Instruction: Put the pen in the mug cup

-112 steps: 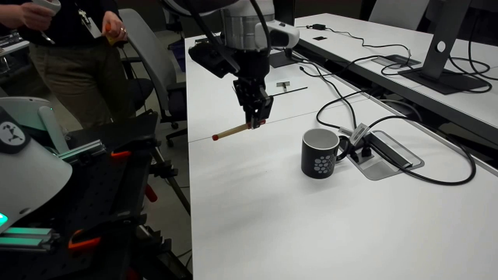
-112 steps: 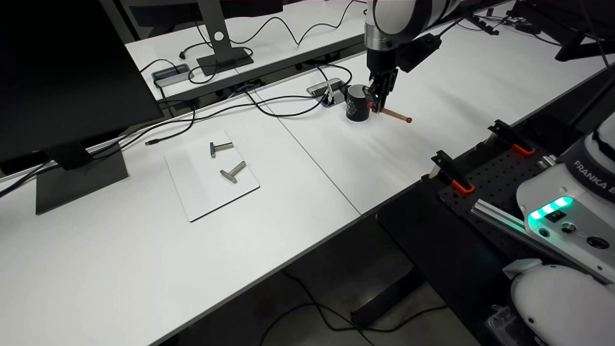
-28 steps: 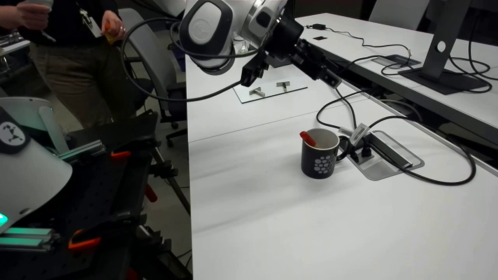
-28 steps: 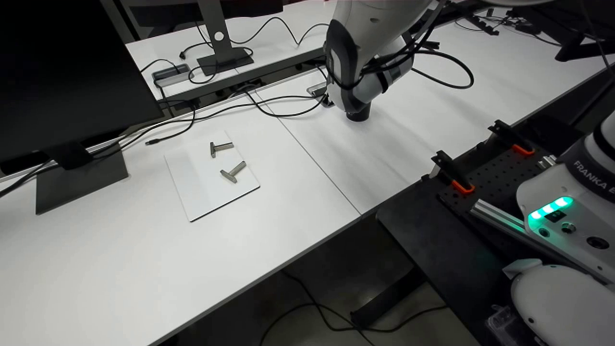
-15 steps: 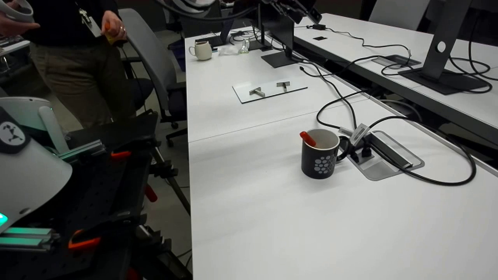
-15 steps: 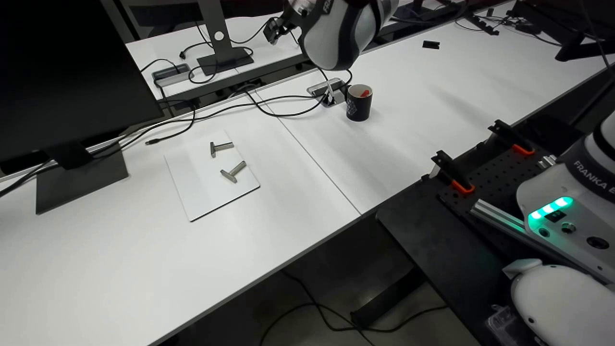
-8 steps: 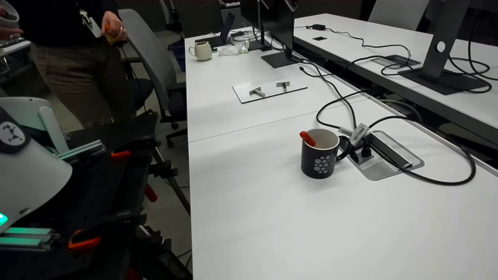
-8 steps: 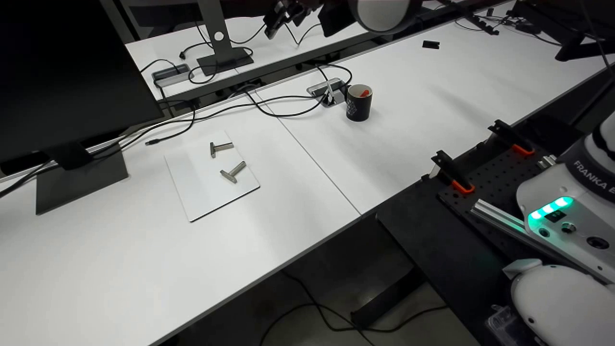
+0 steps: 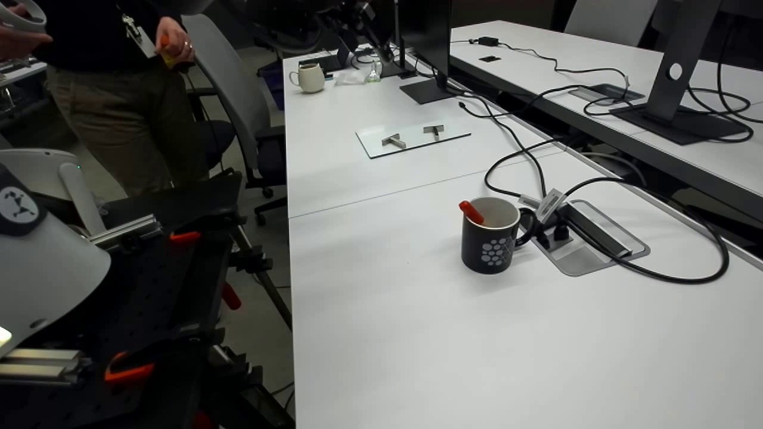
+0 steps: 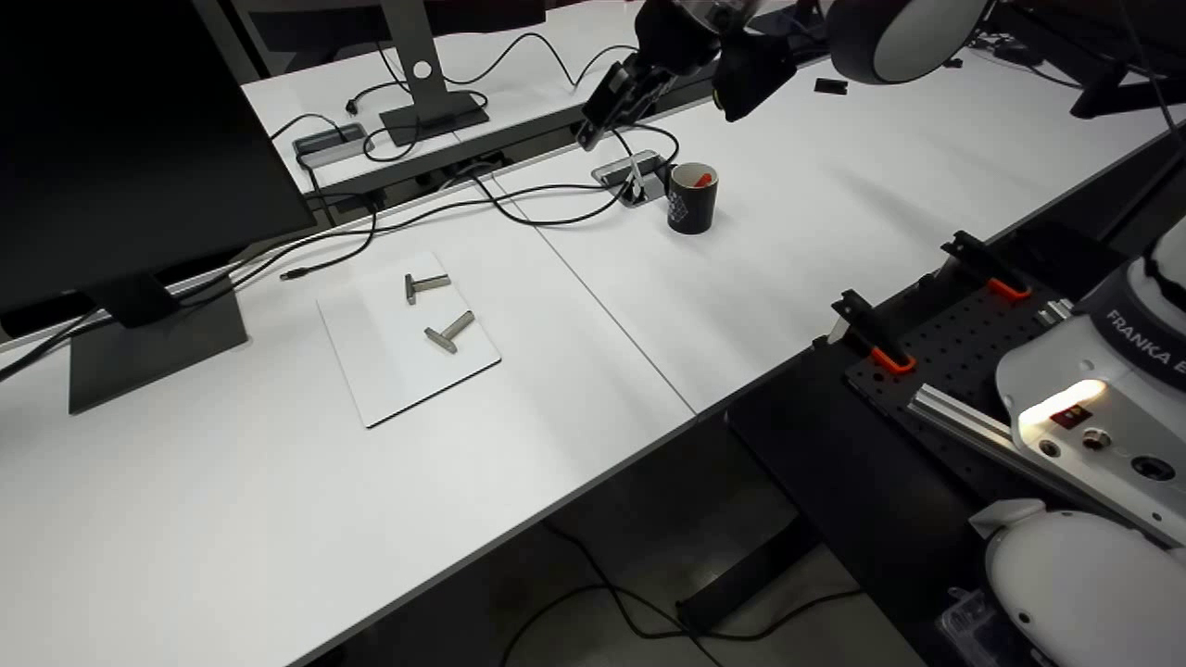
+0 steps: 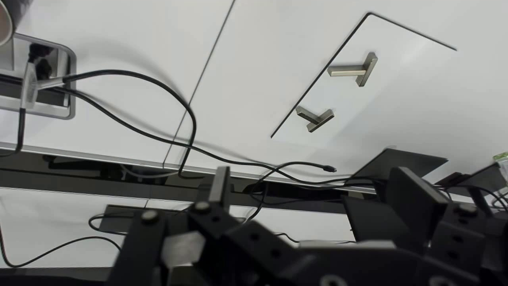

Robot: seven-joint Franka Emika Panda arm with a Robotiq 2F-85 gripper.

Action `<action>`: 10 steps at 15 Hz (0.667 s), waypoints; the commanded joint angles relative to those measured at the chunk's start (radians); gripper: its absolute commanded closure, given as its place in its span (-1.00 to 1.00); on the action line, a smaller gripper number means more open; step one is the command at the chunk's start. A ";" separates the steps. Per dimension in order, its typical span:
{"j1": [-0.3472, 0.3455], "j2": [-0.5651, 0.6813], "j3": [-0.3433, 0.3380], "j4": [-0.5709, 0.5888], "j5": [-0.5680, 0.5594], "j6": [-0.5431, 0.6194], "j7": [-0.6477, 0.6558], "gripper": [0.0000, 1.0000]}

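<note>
- The pen leans in the mug, its red end above the rim.
- The mug stands upright on the counter.
- The jaws are spread wide, apart from the mug.

"How's the arm from here?"

"In an exterior view, raised on the far side, wrist slanting down leftward; base at right, its light glowing white."

"And the gripper?"

"Fingers spread wide in the wrist view."
</note>
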 commanded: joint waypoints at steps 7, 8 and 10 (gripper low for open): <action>-0.046 0.002 0.037 -0.001 -0.028 0.000 0.016 -1.00; -0.046 0.002 0.037 -0.001 -0.028 0.000 0.016 -1.00; -0.046 0.002 0.037 -0.001 -0.028 0.000 0.016 -1.00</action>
